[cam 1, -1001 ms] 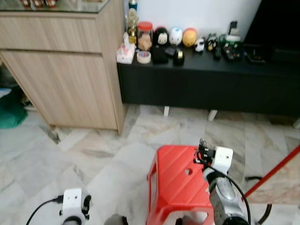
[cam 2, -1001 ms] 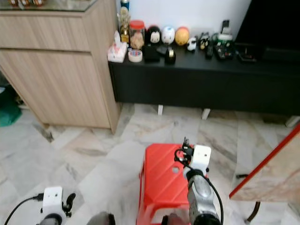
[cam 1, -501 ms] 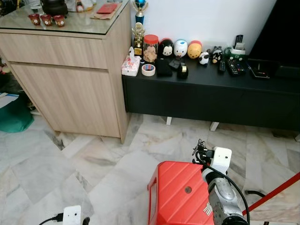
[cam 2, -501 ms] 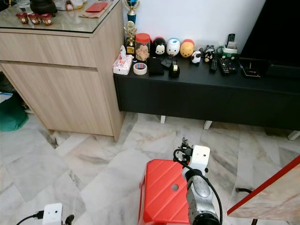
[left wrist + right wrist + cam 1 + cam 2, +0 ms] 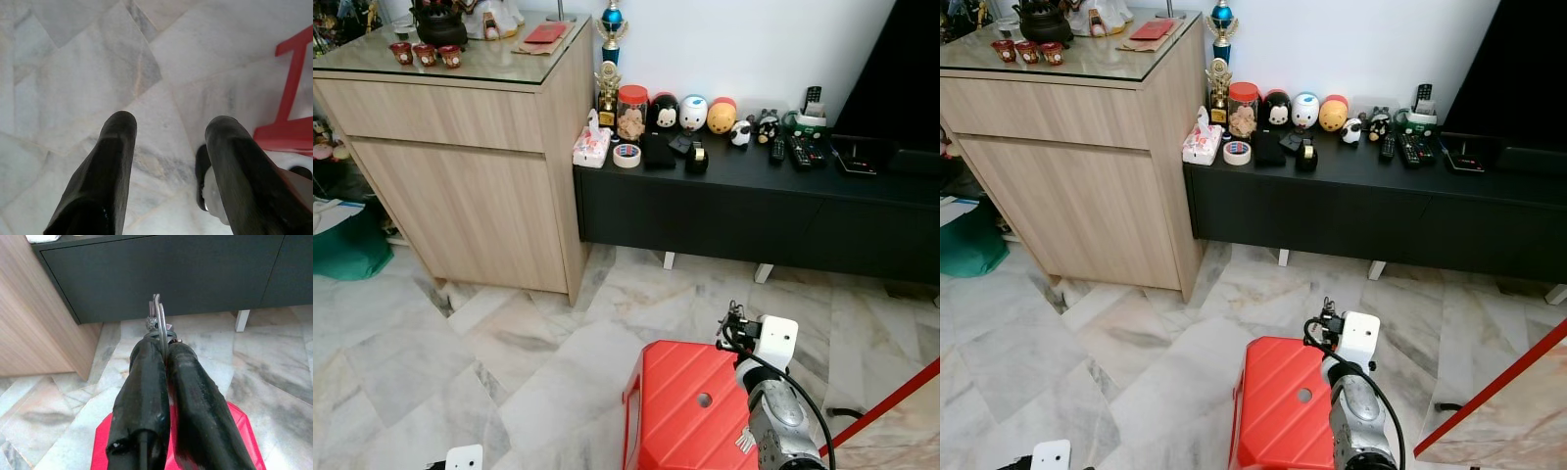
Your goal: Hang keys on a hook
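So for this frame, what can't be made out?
- Keys: the right gripper covers all but the ring tip in the right wrist view; tiny in the head views.
- A hook: none recognisable anywhere.
- Left gripper: open, holding nothing; its arm is cut off by the head views' bottom edge.

Marble floor [image 5: 509,343], wooden cabinet [image 5: 460,186], black sideboard [image 5: 754,211]

Silver arm [image 5: 775,426], white wrist block [image 5: 775,340], black cable [image 5: 795,382]

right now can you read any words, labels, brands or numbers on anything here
None can be read.
Red stool: a small white mark near its edge, too small to read.
Jar with red lid: no label to make out.
Remote controls on the black cabinet: buttons too small to read.
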### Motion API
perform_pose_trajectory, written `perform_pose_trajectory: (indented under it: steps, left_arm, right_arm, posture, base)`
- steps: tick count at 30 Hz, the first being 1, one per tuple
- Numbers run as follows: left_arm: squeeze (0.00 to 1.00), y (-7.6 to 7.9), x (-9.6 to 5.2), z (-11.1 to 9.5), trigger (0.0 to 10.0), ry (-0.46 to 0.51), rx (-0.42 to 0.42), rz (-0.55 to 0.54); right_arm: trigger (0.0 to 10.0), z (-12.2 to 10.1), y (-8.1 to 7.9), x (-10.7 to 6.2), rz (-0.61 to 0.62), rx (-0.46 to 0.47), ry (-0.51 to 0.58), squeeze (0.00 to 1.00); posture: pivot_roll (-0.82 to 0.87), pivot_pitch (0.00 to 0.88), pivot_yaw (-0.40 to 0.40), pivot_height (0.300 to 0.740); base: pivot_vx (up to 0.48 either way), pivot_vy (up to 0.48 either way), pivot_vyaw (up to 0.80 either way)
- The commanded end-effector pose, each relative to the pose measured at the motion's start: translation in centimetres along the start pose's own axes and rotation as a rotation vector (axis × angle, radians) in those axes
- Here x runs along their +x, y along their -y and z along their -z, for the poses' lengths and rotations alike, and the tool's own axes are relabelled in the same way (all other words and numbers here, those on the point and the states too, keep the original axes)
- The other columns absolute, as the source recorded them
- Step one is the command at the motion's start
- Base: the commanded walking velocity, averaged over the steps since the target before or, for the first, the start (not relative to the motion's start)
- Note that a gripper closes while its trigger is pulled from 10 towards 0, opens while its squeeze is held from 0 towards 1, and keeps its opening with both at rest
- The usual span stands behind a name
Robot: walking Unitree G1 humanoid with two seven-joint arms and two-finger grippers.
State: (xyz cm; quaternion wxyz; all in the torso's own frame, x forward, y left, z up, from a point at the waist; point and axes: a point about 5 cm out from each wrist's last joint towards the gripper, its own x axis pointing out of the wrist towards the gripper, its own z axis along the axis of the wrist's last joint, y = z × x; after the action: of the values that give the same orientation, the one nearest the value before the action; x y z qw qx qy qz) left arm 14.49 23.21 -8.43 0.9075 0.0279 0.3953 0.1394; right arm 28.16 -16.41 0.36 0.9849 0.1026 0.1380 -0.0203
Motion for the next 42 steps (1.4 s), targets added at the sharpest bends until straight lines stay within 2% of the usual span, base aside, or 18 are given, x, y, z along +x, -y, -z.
perform_pose_trajectory:
  steps: [1, 7, 13, 28, 42]
  left_arm:
    - [0.0, 0.2, -0.2, 0.7, 10.0, -0.026, -0.001, 0.004]
    - [0.0, 0.4, -0.2, 0.7, 10.0, -0.028, -0.003, 0.009]
    - [0.0, 0.5, 0.1, -0.2, 10.0, -0.009, -0.001, 0.013]
    - [0.0, 0.7, 0.3, -0.7, 10.0, 0.004, -0.025, 0.015]
    - [0.0, 0.2, 0.4, -0.9, 10.0, 0.003, -0.042, -0.005]
  right_arm:
    - [10.0, 0.3, 0.4, -0.2, 0.013, 0.002, -0.013, 0.0]
    - [10.0, 0.3, 0.0, -0.1, 0.005, 0.006, -0.017, 0.0]
    - [10.0, 0.6, -0.2, -0.1, 0.006, 0.01, -0.027, 0.0]
    - [10.0, 0.3, -0.7, 0.2, -0.003, 0.01, -0.026, 0.0]
    - [10.0, 0.4, -1.3, 0.3, -0.024, -0.003, -0.036, 0.0]
  posture:
    - [0.06, 0.0, -0.047, 0.74]
    - [0.06, 0.0, -0.043, 0.74]
    - [0.06, 0.0, -0.04, 0.74]
    - [0.08, 0.0, -0.042, 0.74]
    - [0.09, 0.0, -0.051, 0.74]
  base:
    - [0.0, 0.0, 0.0]
    - [0.0, 0.0, 0.0]
    - [0.0, 0.0, 0.0]
    - [-0.284, 0.0, 0.0]
    - [-0.292, 0.0, 0.0]
